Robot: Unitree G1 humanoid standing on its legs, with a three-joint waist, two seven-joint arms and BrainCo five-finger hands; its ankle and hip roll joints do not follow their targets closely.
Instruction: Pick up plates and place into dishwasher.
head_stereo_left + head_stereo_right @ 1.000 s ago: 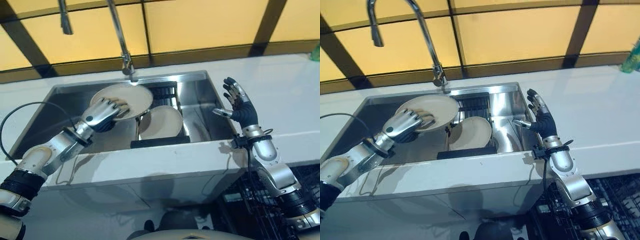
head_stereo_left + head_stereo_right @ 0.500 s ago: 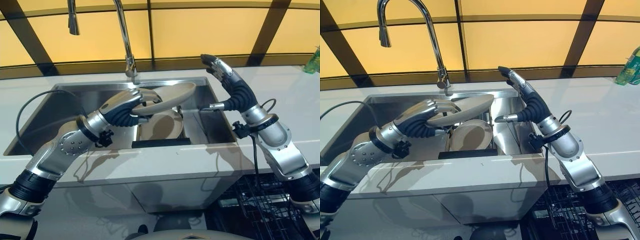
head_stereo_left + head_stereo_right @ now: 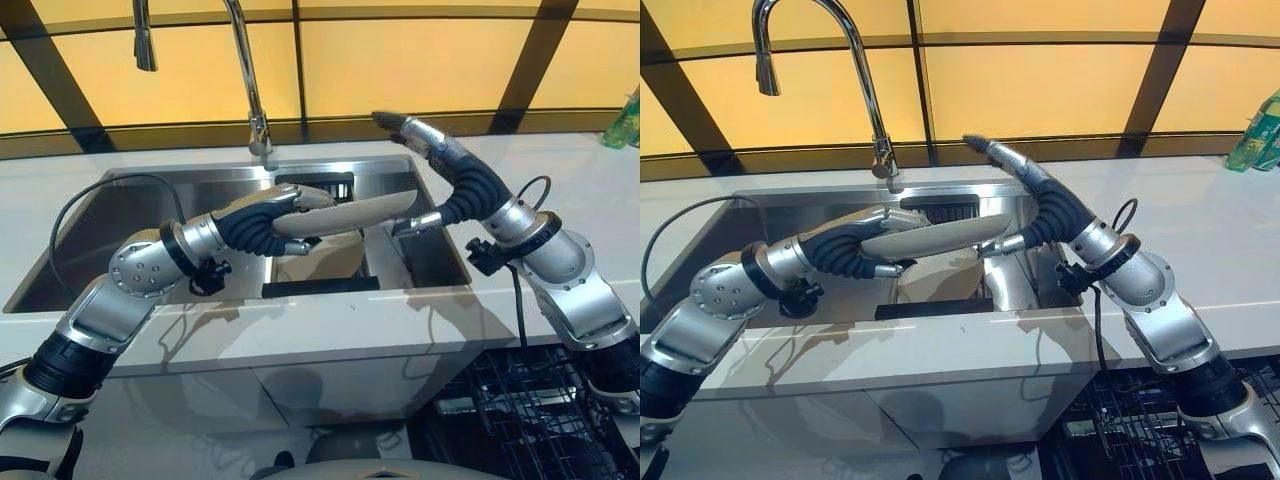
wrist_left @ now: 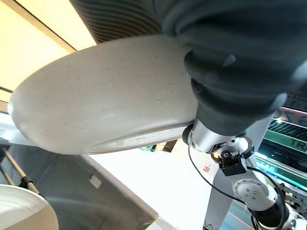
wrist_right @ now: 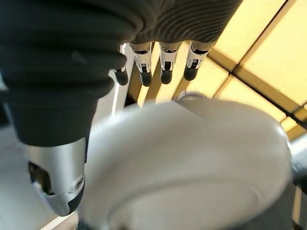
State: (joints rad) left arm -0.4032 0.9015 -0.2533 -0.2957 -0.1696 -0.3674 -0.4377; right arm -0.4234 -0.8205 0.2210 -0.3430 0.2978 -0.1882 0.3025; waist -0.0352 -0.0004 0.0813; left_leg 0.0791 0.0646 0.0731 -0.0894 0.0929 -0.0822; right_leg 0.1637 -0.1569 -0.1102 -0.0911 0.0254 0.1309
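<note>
Fingers L hand (image 3: 270, 215) clamp plate (image 3: 350, 212), now tipped up | R hand (image 3: 440, 165) open, moved closer

Curved faucet (image 3: 862, 75) behind steel sink (image 3: 790, 205)

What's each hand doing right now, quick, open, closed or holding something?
Left hand: shut on the plate, held over the sink.
Right hand: open, fingers straight above the plate's far edge, thumb below it.
</note>
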